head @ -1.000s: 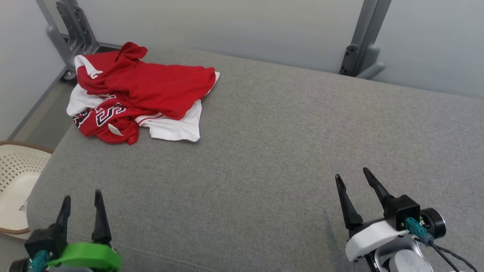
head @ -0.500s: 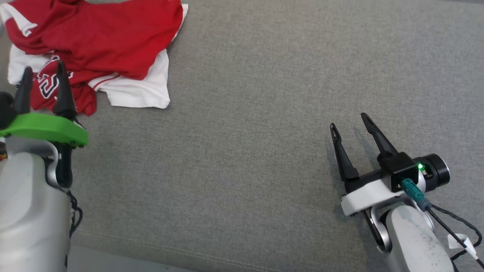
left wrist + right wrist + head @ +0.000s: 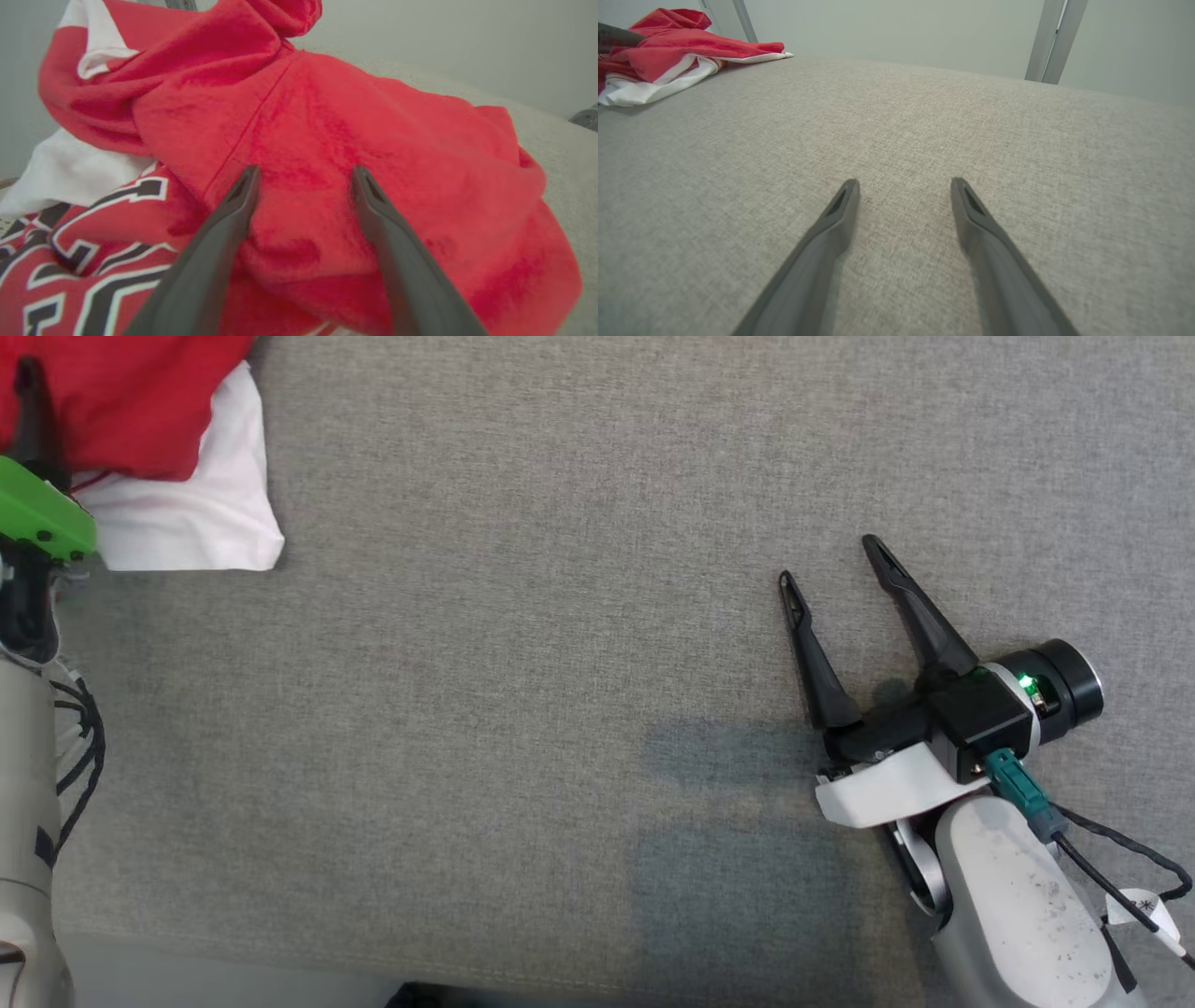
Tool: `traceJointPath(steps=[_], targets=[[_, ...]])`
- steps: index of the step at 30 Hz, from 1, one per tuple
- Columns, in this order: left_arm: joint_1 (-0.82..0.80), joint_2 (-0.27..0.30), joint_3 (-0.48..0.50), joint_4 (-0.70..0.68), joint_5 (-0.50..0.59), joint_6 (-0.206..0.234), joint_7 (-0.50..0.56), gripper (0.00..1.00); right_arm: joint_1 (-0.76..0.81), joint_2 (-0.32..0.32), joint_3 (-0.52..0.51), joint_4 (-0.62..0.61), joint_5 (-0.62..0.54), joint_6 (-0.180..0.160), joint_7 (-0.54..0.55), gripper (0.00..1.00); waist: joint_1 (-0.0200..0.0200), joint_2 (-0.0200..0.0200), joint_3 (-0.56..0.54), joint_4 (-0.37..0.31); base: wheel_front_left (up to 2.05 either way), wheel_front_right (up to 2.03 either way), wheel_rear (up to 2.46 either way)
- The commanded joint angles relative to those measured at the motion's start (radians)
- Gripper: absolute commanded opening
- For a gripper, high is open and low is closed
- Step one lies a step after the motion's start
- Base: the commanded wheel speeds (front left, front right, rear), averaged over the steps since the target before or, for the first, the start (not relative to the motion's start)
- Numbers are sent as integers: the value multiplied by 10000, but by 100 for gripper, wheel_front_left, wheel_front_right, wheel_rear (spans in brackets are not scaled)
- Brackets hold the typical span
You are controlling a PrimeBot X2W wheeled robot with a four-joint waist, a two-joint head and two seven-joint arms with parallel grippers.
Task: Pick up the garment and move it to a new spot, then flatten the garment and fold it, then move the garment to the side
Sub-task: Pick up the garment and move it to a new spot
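Note:
The garment [image 3: 177, 513] is a crumpled red and white jersey with dark lettering, lying at the far left of the grey cushioned surface [image 3: 523, 691]. In the left wrist view the garment [image 3: 373, 140] lies close in front, and my left gripper [image 3: 304, 175] is open right over its red folds, with nothing between the fingers. One left finger [image 3: 31, 411] shows over the red cloth at the head view's left edge. My right gripper [image 3: 831, 560] is open low over bare cushion, far to the right of the garment [image 3: 668, 51].
The cushion's front edge [image 3: 280, 971] runs along the bottom of the head view. A grey metal post [image 3: 1052, 42] stands against the pale wall behind the surface. Wide bare cushion lies between the two grippers.
The head camera has tilted down and shifted, so the whole picture has moved. My left arm has reached forward from the front edge to the garment. Both grippers stay open.

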Motion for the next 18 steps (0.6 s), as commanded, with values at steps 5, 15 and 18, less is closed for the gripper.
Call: traceJointPath(steps=[5,15,18], targets=[[-612,247,-419,694,-666,19,562,67,152,-258,-225,455,-76,-33,121,100,0,40,988,-803,0,0,0],[-725,397,-1276,550,-1232,10,-356,0,513,-145,-369,594,181,-46,147,100,0,40,471,-772,0,0,0],[-578,483,-1638,242,-1329,10,-878,0,619,-60,-247,674,296,-42,144,100,0,40,-49,-673,0,0,0]])
